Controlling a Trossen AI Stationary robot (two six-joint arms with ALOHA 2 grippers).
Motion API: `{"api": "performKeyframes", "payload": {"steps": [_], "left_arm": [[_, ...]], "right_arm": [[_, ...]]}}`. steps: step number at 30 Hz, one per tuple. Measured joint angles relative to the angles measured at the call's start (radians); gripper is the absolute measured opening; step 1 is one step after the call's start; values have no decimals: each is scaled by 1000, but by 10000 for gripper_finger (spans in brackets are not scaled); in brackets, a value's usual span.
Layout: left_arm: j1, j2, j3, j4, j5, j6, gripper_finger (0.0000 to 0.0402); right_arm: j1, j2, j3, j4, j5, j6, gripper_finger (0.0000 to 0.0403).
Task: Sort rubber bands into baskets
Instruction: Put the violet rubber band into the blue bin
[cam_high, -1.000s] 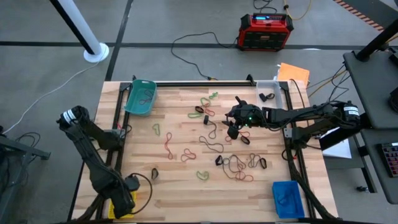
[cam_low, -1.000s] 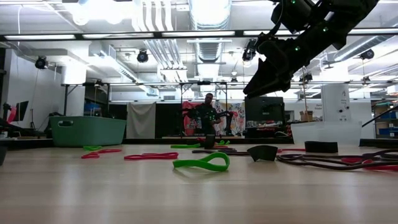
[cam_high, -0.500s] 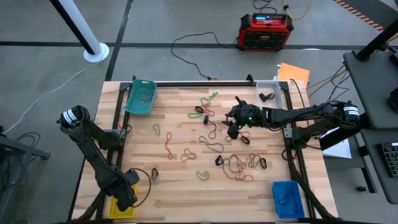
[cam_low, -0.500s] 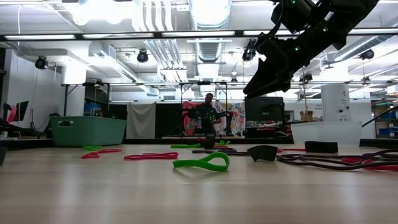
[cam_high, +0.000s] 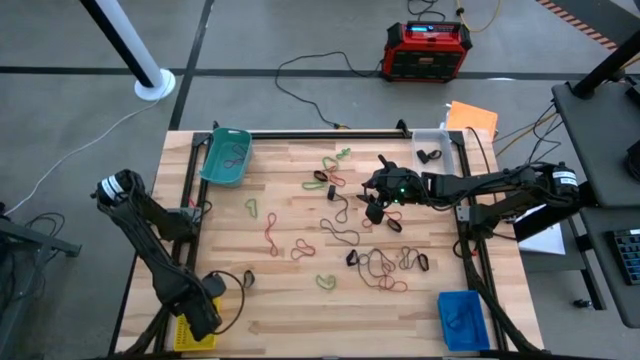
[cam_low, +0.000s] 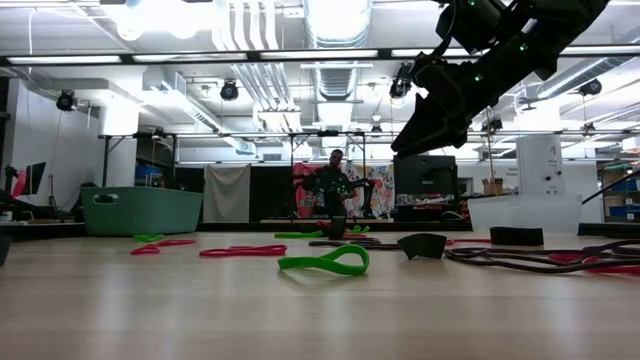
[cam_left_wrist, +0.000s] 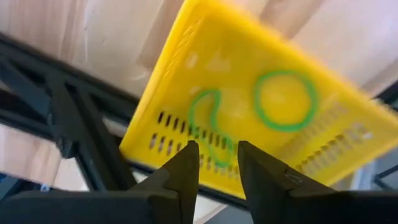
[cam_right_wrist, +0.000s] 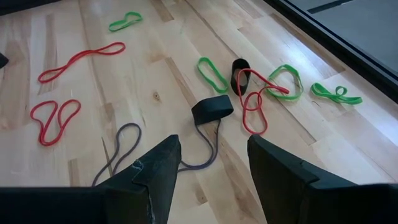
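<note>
Rubber bands (cam_high: 372, 262) in red, green, black and brownish tones lie scattered over the middle and right of my wooden table (cam_high: 290, 310), with more resting in the trays. I can read no brand, label or writing anywhere in these views.

My left gripper (cam_left_wrist: 217, 163) hangs over the yellow basket (cam_left_wrist: 249, 106) at the near left corner, its jaws a narrow gap apart and empty; two green bands (cam_left_wrist: 285, 99) lie inside that basket below it. A second ago this arm sat slightly nearer the table's left edge with its jaws shut; since then it has shifted a little and parted them.

My right gripper (cam_right_wrist: 211, 163) hovers above the table's right-centre, jaws part open and holding nothing, over a black band (cam_right_wrist: 212, 109) and a dark loop. It has not moved since the earlier frames.

I see the teal green basket (cam_high: 226, 156) at the far left corner, the clear basket (cam_high: 433, 146) at the far right, the blue basket (cam_high: 463, 318) at the near right.
</note>
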Motion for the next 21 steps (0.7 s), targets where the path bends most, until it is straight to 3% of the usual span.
{"api": "performKeyframes", "payload": {"steps": [5,10,15,21], "left_arm": [[13,0,84,-29,-161,57,100],[34,-1,180,-88,-505,209,100],[75,-4,222,-134,-814,453,96],[155,-47,164,-95,-994,682,72]], "right_arm": [[0,0,0,1,0,0,182],[0,0,0,4,0,0,182],[0,0,0,5,1,28,182],[0,0,0,5,8,103,182]]}}
